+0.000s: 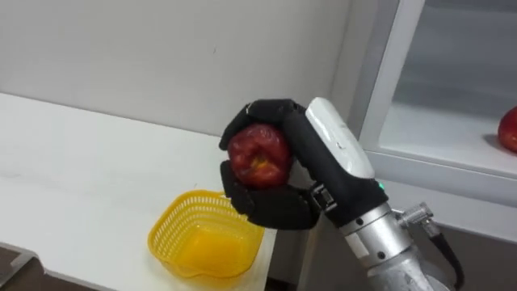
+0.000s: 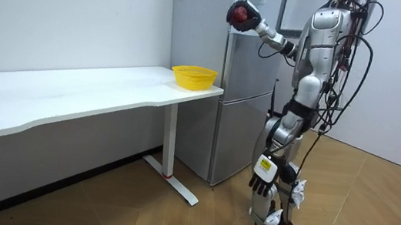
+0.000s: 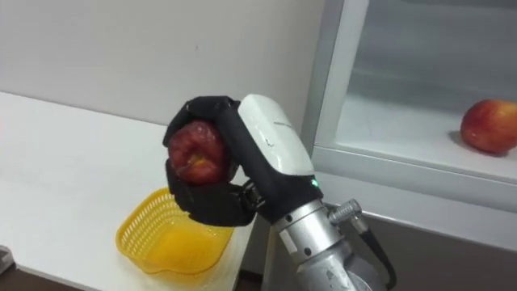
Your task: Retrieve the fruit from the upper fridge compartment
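My right hand (image 1: pixel 279 206) is shut on a red apple (image 1: pixel 258 155), its dark fingers curled round it. It holds the apple in the air above the yellow mesh basket (image 1: pixel 166 238), which stands at the white table's (image 1: pixel 81 162) right end. In the room view I stand before the grey fridge (image 2: pixel 245 95) with that hand (image 2: pixel 248 19) raised towards the basket (image 2: pixel 194 75). A second red apple (image 3: pixel 489 125) lies on the white shelf (image 3: pixel 404 133) of the open upper fridge, to the right. My left hand (image 2: pixel 261 184) hangs low at my side.
The long white table (image 2: pixel 71 92) runs along the wall, its right end next to the fridge. The fridge's pale frame (image 3: pixel 327 81) rises just right of my raised hand. Wooden floor (image 2: pixel 373 213) lies behind me.
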Controlling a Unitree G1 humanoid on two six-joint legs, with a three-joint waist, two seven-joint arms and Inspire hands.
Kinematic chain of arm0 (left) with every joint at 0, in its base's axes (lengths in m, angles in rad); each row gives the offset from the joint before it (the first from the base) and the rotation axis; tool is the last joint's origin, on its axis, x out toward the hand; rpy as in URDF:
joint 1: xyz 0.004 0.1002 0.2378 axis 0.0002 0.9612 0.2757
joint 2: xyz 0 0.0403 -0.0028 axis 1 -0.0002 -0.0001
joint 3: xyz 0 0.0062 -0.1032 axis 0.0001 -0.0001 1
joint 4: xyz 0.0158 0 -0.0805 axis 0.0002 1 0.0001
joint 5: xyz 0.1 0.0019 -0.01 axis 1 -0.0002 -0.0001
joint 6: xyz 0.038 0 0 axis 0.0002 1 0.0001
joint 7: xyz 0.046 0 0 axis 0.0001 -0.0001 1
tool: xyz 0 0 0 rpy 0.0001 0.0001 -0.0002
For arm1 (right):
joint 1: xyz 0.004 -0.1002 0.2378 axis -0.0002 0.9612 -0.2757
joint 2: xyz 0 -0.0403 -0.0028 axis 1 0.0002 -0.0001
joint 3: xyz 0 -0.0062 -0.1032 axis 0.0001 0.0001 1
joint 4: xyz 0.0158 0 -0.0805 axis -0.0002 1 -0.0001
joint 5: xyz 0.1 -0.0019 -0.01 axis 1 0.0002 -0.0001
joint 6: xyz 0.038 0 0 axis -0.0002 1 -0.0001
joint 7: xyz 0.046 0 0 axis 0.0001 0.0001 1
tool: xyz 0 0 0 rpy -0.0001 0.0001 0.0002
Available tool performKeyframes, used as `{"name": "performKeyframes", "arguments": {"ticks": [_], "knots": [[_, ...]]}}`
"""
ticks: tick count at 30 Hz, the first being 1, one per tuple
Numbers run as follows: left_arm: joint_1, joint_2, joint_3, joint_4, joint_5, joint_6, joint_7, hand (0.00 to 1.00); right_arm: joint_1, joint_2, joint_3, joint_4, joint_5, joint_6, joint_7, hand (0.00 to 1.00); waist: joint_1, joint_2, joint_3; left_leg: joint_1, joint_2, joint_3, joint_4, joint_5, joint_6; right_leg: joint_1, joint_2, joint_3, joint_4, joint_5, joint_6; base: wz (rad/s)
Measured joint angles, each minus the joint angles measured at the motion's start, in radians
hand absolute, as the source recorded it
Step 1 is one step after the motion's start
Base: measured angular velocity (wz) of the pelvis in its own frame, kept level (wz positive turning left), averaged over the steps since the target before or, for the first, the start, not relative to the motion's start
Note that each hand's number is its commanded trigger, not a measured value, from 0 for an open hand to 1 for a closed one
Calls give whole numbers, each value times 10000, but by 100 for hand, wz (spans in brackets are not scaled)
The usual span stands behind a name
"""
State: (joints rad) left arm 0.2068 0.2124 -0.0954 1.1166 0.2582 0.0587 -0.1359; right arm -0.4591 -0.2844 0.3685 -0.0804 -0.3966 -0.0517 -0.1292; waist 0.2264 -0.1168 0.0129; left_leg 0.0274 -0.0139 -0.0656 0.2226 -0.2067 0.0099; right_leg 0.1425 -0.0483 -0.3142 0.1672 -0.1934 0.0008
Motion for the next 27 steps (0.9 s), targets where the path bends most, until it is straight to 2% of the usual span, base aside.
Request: {"name": "performKeyframes", "arguments": {"ticks": [4, 7, 9, 10, 12, 16, 19, 21, 27], "knots": [[91, 15, 0, -51, 0, 107, -35, 0, -53, 25, 12, 342, -24, 97, 6, 100, 45, -84, -7, -70, -35, -231, 127, 0, -1, 26, -12, -194, 8, 0, 0, 18], [127, 17, 10, -82, 0, 162, -31, 0, -55, 37, 12, 705, 14, 96, -14, 100, 255, -91, 12, -11, -69, -292, 168, 1, 1, 138, -27, -212, -6, -3, 5, 10], [109, 33, 24, -74, 3, 180, -20, 0, -127, 35, 17, 1235, 118, 65, -115, 100, 294, -111, 29, 20, -123, -504, 202, 3, 4, 257, -63, -450, -1, -13, 20, 21], [85, 38, 26, -68, 6, 192, -18, 0, -141, 39, 17, 1357, 187, 65, -136, 100, 298, -123, 39, 17, -142, -526, 202, 11, 16, 276, -74, -473, -1, -21, 33, 29], [69, 37, 68, -77, 203, 248, -29, 0, -155, 49, 19, 1909, 222, 94, -154, 100, 524, -143, 52, -10, -181, -621, 214, 18, 32, 308, -130, -555, 5, -77, 127, 11], [101, 39, 195, -204, 506, 357, -64, 0, -154, 49, 18, 2309, 232, 253, -152, 100, 566, -144, 55, -213, -311, -846, 260, 35, 57, 294, -189, -790, 10, -122, 193, 18], [170, 41, 185, -212, 589, 477, -134, 0, -154, 53, 21, 2693, 339, 281, -151, 100, 638, -134, 65, -229, -335, -881, 330, 36, 60, 304, -201, -894, 25, -125, 197, 8], [159, 39, 180, -224, 595, 501, -196, 0, -154, 62, 30, 2981, 309, 314, -150, 100, 838, -161, 49, -318, -330, -882, 342, 37, 61, 243, -212, -1011, 31, -125, 197, 0], [160, 34, 186, -433, 606, 654, -331, 0, -154, 99, 381, 3160, -23, 507, -124, 100, 1061, -221, 46, -488, -333, -878, 456, 41, 63, 139, -210, -1048, 25, -124, 197, 3]]}}
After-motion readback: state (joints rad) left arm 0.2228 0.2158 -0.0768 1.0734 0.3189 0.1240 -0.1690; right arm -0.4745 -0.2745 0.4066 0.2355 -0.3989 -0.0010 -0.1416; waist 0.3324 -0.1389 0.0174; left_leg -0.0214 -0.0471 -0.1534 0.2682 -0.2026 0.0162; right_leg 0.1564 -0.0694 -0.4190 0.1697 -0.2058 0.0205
